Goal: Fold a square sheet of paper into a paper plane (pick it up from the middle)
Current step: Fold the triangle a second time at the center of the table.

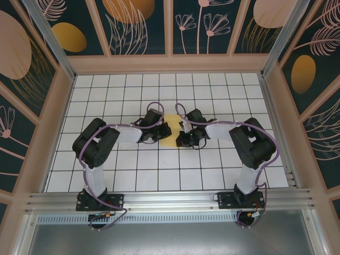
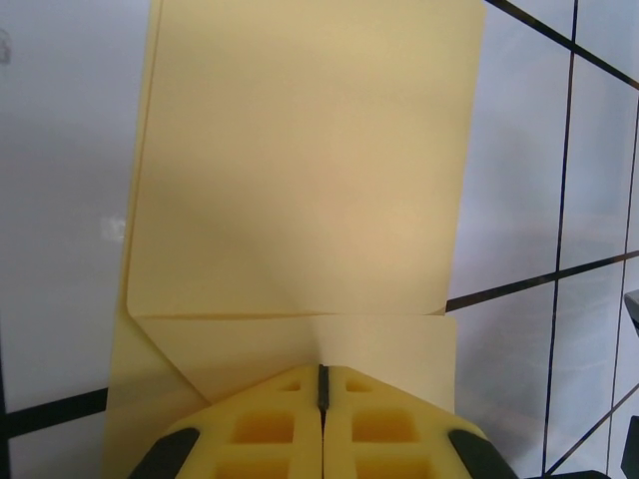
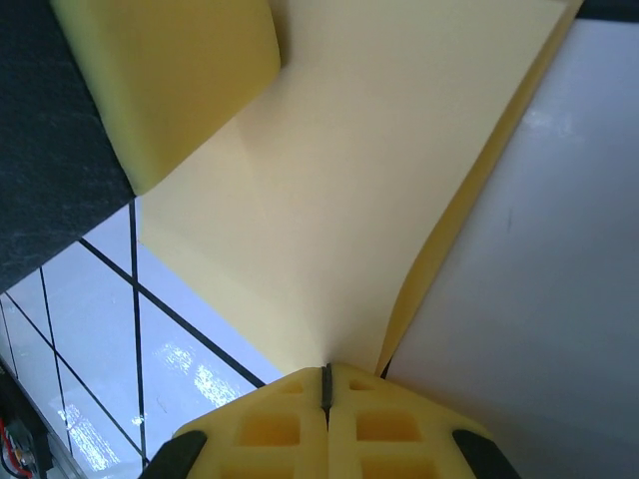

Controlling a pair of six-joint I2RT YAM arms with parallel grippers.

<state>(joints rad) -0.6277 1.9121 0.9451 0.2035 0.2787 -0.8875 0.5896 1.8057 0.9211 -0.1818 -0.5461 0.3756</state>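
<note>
Over the tiled surface [image 1: 159,175], left fingers [image 2: 265,424] and right fingers [image 3: 384,424] pinch shut on the yellow paper [image 1: 171,126] (already creased), probably steadying it for folding.

Seen from above, the sheet of paper [image 1: 171,129] lies largely hidden between the left tool [image 1: 159,132] and the right tool [image 1: 184,136], its folds too small to read. At the right wrist, a blurred yellow block [image 3: 170,80] is cropped by the frame's top edge.
</note>
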